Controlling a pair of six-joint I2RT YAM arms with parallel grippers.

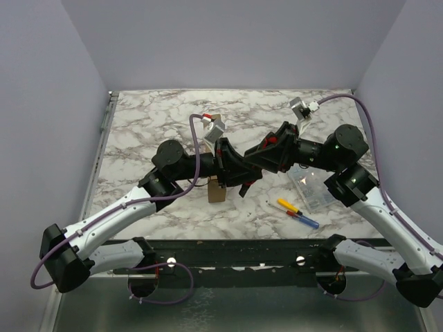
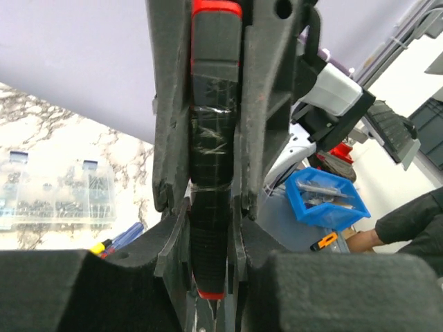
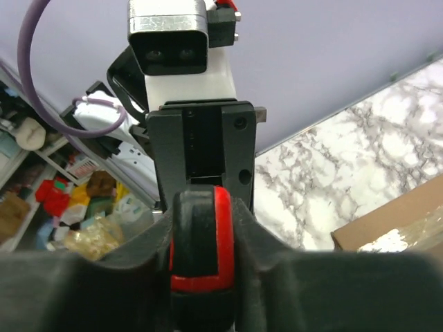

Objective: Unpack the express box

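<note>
Progress: flat brown cardboard express box (image 3: 398, 216) judged unopened, tape intact; black-and-red tool (image 2: 211, 138) pinched by left end effector (image 2: 206, 238) and right end effector (image 3: 201, 232).

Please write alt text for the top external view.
Two robot arms meet over a marble table, the left hand and right hand close together near a brown cardboard box. A clear plastic case and two pen-like tools lie to the right.

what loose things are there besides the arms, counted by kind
express box: 1
clear compartment case: 1
pen-shaped tools: 2
black and red tool, held off the table: 1
total: 5
</note>
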